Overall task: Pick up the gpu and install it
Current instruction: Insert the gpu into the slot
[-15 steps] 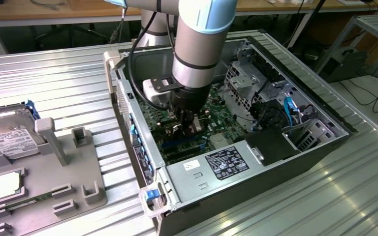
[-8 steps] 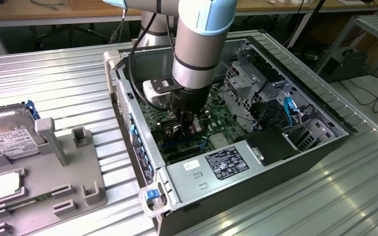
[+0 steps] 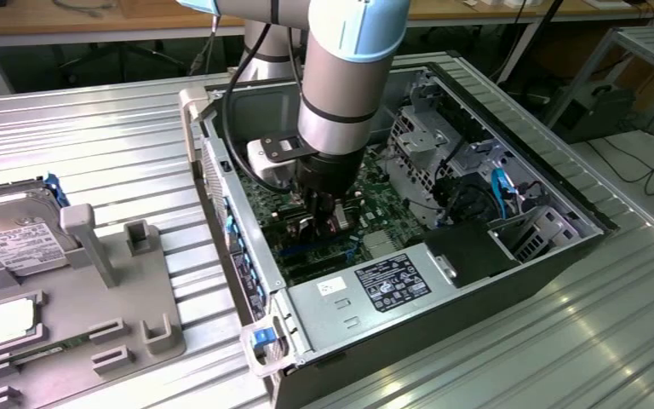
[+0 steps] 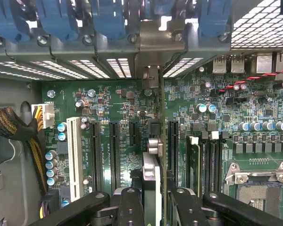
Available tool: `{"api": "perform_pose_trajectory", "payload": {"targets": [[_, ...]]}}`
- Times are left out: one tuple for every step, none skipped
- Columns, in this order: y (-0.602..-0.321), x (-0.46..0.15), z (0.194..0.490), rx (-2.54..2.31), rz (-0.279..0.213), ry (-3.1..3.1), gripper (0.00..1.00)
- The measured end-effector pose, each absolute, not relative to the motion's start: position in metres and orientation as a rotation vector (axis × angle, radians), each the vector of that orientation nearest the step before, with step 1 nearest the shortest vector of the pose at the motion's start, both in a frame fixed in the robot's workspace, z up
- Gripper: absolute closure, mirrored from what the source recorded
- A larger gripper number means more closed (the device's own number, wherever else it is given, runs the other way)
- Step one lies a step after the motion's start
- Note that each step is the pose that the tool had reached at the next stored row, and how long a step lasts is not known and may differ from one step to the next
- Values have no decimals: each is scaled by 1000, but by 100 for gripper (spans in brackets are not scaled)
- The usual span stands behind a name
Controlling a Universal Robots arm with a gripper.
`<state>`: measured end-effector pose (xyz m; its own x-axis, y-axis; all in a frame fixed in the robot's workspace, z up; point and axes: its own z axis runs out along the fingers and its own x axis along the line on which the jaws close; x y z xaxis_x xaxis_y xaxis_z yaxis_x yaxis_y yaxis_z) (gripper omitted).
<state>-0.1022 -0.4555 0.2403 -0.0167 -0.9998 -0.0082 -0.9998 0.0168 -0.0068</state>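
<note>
The gpu (image 4: pixel 153 174) shows edge-on in the wrist view, with its green board edge and silver end bracket (image 4: pixel 151 77) pointing toward the case's rear slot openings. My gripper (image 4: pixel 156 209) is shut on it, one black finger (image 4: pixel 130 207) on each side. The card hangs upright just over the motherboard (image 4: pixel 118 101), among the black expansion slots (image 4: pixel 172 141). Whether it touches a slot I cannot tell. In the exterior view my gripper (image 3: pixel 324 217) reaches down inside the open computer case (image 3: pixel 554 200), with the dark gpu (image 3: pixel 310 228) below it.
A white slot (image 4: pixel 75 155), capacitors and a braided cable bundle (image 4: pixel 12 125) lie beside the card. The processor socket (image 4: pixel 259 188) is close by. Outside the case, a grey fixture (image 3: pixel 77 341) holds a hard drive (image 3: pixel 14 230) and a processor chip (image 3: pixel 9 319). The power supply (image 3: pixel 384 285) fills the case's near end.
</note>
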Motion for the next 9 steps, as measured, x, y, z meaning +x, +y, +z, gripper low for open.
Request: {"api": "perform_pose_trajectory", "payload": {"targets": [[-456,-102,240,-2195,1,2232,72],[-456,-102,240,-2195,1,2232,72],[-456,-102,240,-2195,1,2232,72],[-456,-102,240,-2195,1,2232,72],[-456,-102,240,-2195,1,2232,72],[-456,-102,240,-2195,1,2232,72],[-456,-102,240,-2196,1,2232,72],[-456,-102,240,-2196,1,2232,72],[-456,-102,239,-2196,1,2232,72]]}}
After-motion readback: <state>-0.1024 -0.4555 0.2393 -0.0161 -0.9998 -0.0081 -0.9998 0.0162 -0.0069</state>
